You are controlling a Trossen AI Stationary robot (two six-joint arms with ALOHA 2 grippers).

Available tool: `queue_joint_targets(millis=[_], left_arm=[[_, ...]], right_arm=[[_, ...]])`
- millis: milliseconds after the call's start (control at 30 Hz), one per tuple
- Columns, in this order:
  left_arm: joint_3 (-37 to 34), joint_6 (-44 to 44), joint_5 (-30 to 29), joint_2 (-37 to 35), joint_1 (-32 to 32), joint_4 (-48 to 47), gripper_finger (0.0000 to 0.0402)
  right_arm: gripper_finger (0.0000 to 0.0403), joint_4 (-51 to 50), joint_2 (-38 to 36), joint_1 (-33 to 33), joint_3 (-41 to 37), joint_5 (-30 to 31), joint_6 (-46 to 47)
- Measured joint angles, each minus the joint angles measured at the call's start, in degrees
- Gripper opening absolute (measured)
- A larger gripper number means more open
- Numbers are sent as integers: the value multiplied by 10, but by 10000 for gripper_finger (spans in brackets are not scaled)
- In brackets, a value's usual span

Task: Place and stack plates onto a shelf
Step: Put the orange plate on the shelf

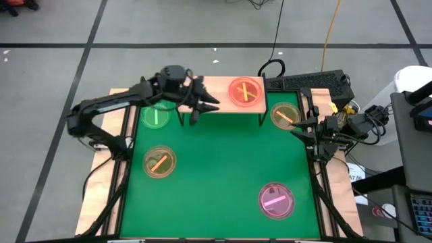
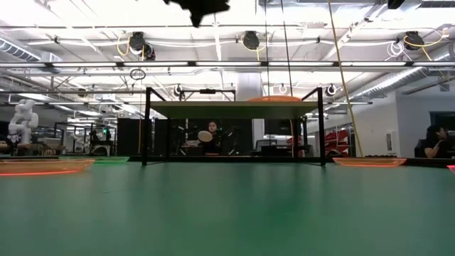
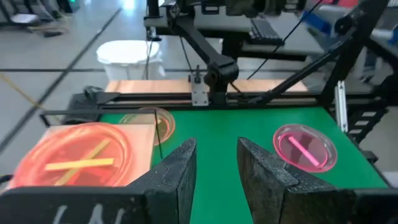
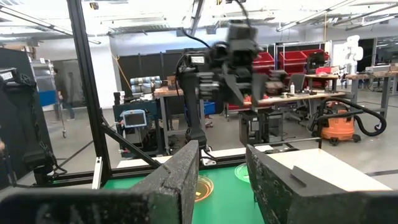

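Note:
The shelf point(image 1: 217, 102) is a light-wood board on thin black legs near the table's far edge. A reddish-orange plate with two crossed yellow stripes point(image 1: 244, 91) point(image 3: 74, 155) lies on its right half; whether it is one plate or a stack, I cannot tell. On the green table lie a green plate point(image 1: 155, 117), an amber plate point(image 1: 159, 163), another amber plate point(image 1: 285, 115) right of the shelf, and a pink plate point(image 1: 277, 201) point(image 3: 305, 147). My left gripper point(image 1: 204, 105) point(image 3: 215, 168) hovers open and holding nothing above the shelf's left half. My right gripper point(image 1: 303, 132) point(image 4: 222, 171) waits open at the table's right edge.
The black frame rails point(image 1: 317, 182) run along the table's left and right sides. A keyboard point(image 1: 310, 82) and cables lie beyond the shelf's far right. Open green surface point(image 1: 223, 162) lies between the plates in the table's middle. A person point(image 2: 434, 142) sits far off in the room.

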Motion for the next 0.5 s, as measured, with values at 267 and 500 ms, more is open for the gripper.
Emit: queue_joint_targets(millis=[267,500], left_arm=[[-5,31,-122,-113,-41,-125,120],[-50,16,-150,-184,-59,-120,120]], right_arm=[[116,0,0,0,0,0,0],[116,0,0,0,0,0,0]])
